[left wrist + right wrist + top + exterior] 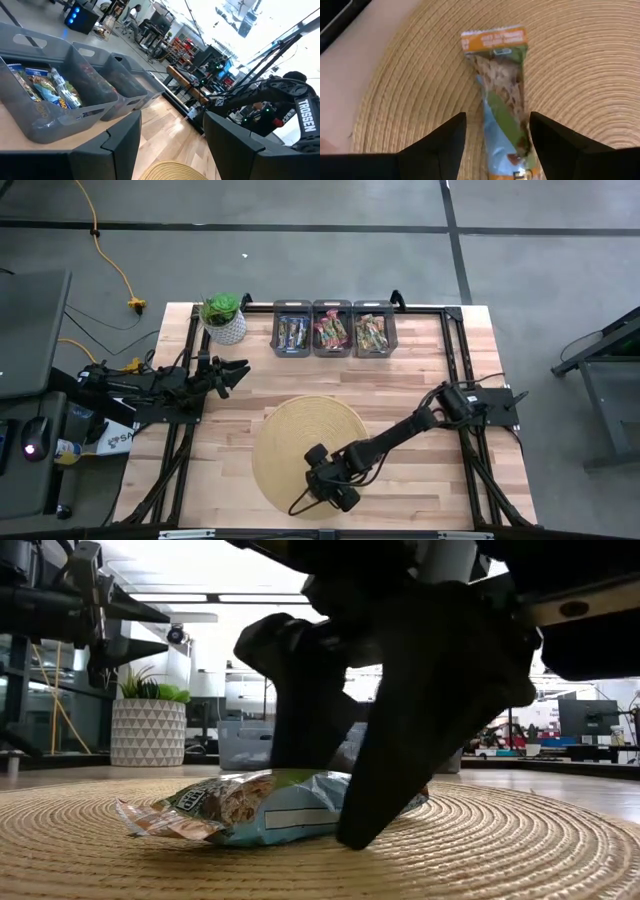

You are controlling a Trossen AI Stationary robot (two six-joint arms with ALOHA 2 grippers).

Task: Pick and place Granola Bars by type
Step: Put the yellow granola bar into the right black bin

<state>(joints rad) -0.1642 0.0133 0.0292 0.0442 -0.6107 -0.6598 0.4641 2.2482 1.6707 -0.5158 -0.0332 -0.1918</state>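
right gripper sits low over the straw mat, its two dark fingers spread wide, one on each side of a single granola bar without pinching it yet. that bar, in a green, tan and pale blue wrapper, lies flat on the mat near its 5 o'clock edge as the overhead camera sees it; in the table-level view one fingertip comes down to the mat at the wrapper's edge. more granola bars fill three grey bins lined up side by side at the table's 12 o'clock edge: blue ones, then pink, then green and tan. a potted plant stands just beside the bins, toward 9 o'clock. left gripper hangs above the wooden table at about 10 o'clock from the mat, fingers parted and empty, pointing level across the table.
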